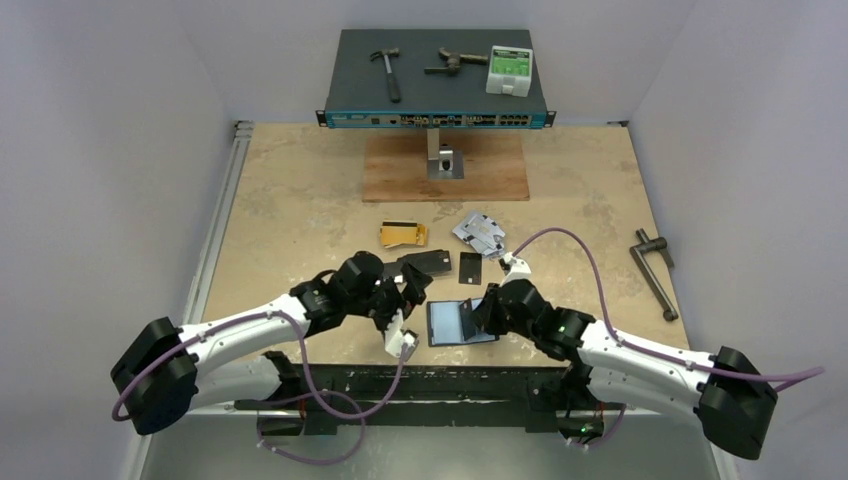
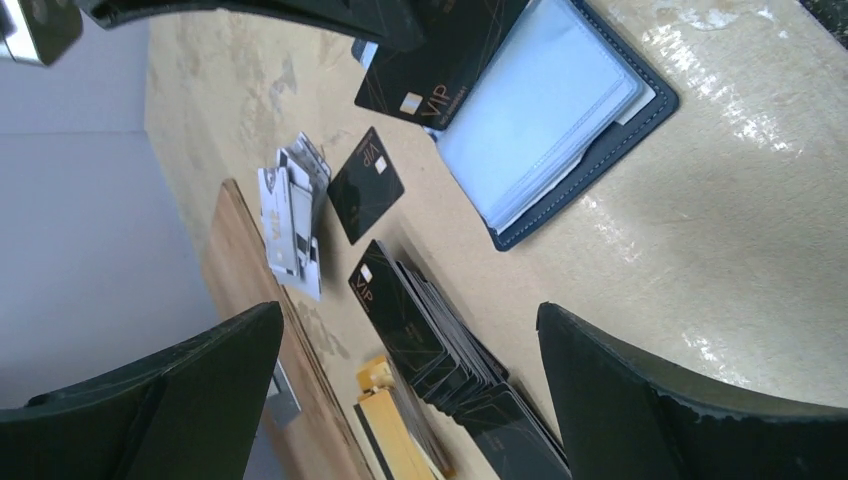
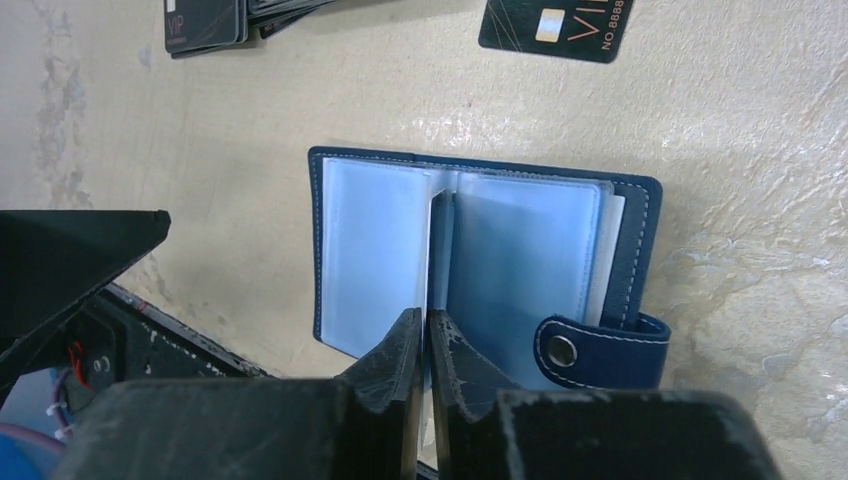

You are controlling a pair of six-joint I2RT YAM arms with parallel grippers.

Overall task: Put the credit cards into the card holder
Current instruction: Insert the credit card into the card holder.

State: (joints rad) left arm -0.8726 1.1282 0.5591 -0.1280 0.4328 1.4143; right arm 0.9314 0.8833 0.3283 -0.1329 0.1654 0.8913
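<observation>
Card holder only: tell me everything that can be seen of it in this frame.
The card holder is a dark navy, leather-look case with pale stitching, lying open and flat on the table near its front edge. Inside are clear plastic sleeves, one holding a black VIP card. A snap tab with a metal stud sticks out on one side. The right tool pinches one sleeve leaf, holding it upright.

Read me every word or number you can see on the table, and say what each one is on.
"VIP": one loose black card, the one in the card holder and the black stack, on its top card.
"NO 8888": one loose black card, right wrist view.
Unreadable: small print under "VIP", silver cards, gold cards, green box, switch front.
</observation>
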